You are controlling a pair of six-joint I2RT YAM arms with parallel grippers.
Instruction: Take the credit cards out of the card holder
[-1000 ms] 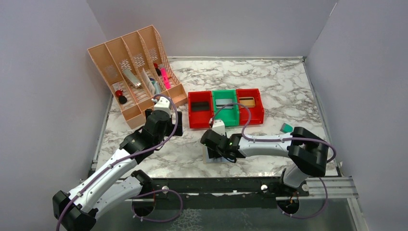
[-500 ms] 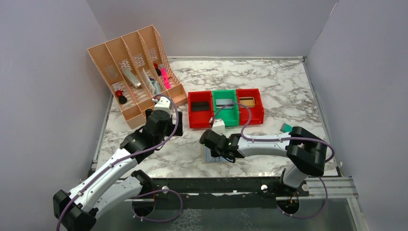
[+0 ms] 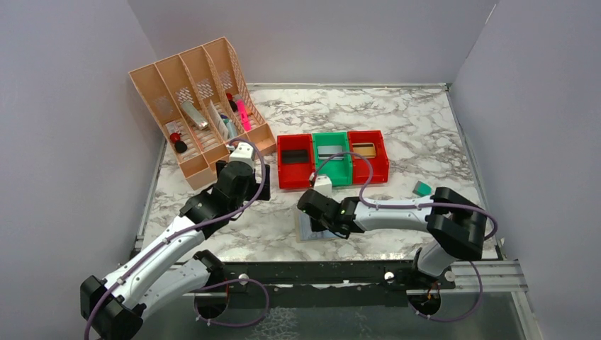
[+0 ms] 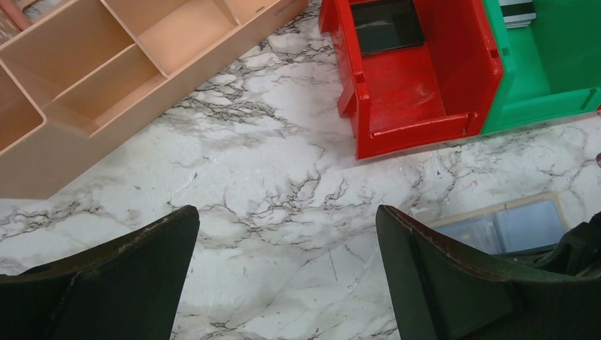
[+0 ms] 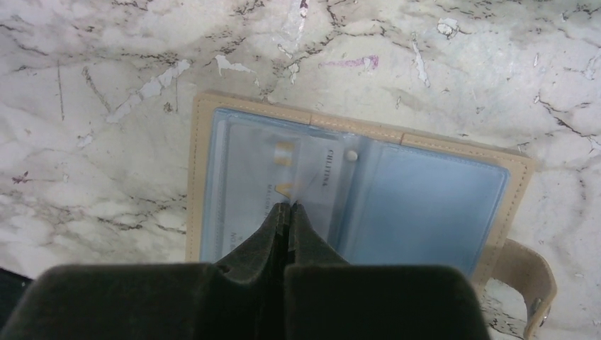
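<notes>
While the left gripper [image 4: 287, 216] is hanging empty, jaws wide apart, beside the red bin [image 4: 418, 92], the right gripper [image 5: 285, 210] is working on the card holder [image 5: 425, 202], which is lying open by the middle of the desk's [image 3: 425, 120] near edge. Over the last second the right wrist has been edging rightward, its jaws pressing together on the left panel over a pale card [image 5: 312, 177] (whether its edge is actually nipped is unclear). By my judgement, the first card is only beginning to come out.
</notes>
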